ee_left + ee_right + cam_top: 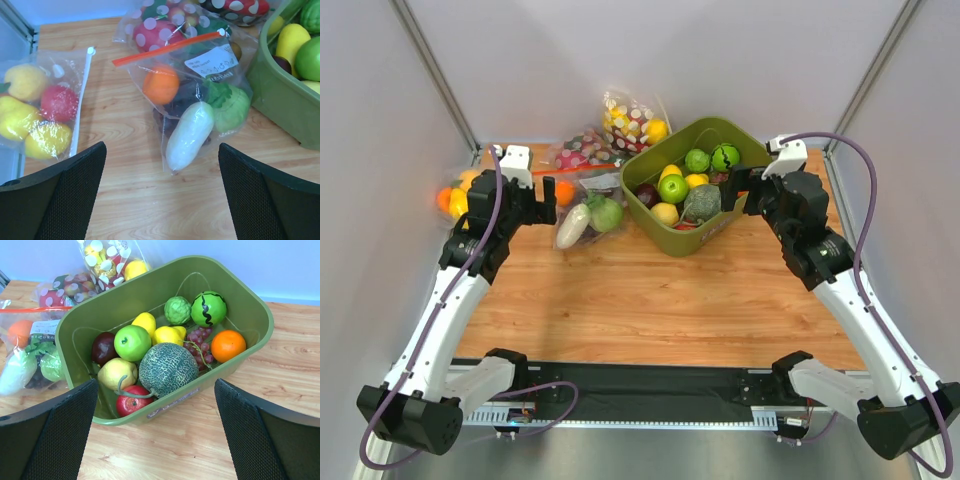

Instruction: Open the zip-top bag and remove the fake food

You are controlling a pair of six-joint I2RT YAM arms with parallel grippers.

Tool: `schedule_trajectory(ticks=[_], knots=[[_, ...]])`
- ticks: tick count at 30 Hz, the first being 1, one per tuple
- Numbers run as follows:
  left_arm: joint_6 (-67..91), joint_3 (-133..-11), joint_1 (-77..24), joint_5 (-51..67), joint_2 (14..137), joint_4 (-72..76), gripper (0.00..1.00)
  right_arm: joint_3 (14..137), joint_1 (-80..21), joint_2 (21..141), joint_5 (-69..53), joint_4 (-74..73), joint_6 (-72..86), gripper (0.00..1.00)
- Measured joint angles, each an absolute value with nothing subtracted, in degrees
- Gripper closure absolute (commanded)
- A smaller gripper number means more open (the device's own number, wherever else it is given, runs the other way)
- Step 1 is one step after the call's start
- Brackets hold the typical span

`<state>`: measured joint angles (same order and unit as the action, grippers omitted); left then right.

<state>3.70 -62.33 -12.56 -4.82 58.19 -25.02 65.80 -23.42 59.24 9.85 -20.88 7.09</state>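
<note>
On the desk (650,300), far-left side by the wall, lies the zip-top bag (448,196), partly hidden behind the left arm in the top view. Left end effector (546,200) is nearer by far. Right end effector (738,192) is well apart from the bag, on the other side of the green bin (695,240).

In the left wrist view, the left end effector (162,200) has its jaws spread wide and holds nothing. It is aimed at the bag with the red zip strip (165,48), not the target. The zip-top bag (30,65) lies off to its left, at the view's edge. Judgement: it needs to swing left before any grasp. Right end effector (160,440) is likewise spread and empty, over the bin.

Bag looks clear, floppy and flat on the wood, with faint white dots. The fake food (59,102) bulges inside: one red and several yellow pieces, glossy and roundish. The pale zip strip (81,102) runs near-to-far along the edge facing the end effector, slider at the far end. It looks shut, but I cannot tell for sure.
</note>
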Motion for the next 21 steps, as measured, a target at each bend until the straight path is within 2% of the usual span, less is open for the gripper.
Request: schedule_trajectory(ticks=[12, 21], knots=[[2.24, -61.47, -12.38, -11.81, 61.01, -23.99, 0.01, 63.59, -21.28, 57.76, 8.8, -20.78, 7.86, 0.0], [-0.23, -60.8, -5.93, -18.72, 75.4, -20.34, 0.02, 60.9, -16.93, 55.55, 2.79, -20.03, 9.98, 0.0]])
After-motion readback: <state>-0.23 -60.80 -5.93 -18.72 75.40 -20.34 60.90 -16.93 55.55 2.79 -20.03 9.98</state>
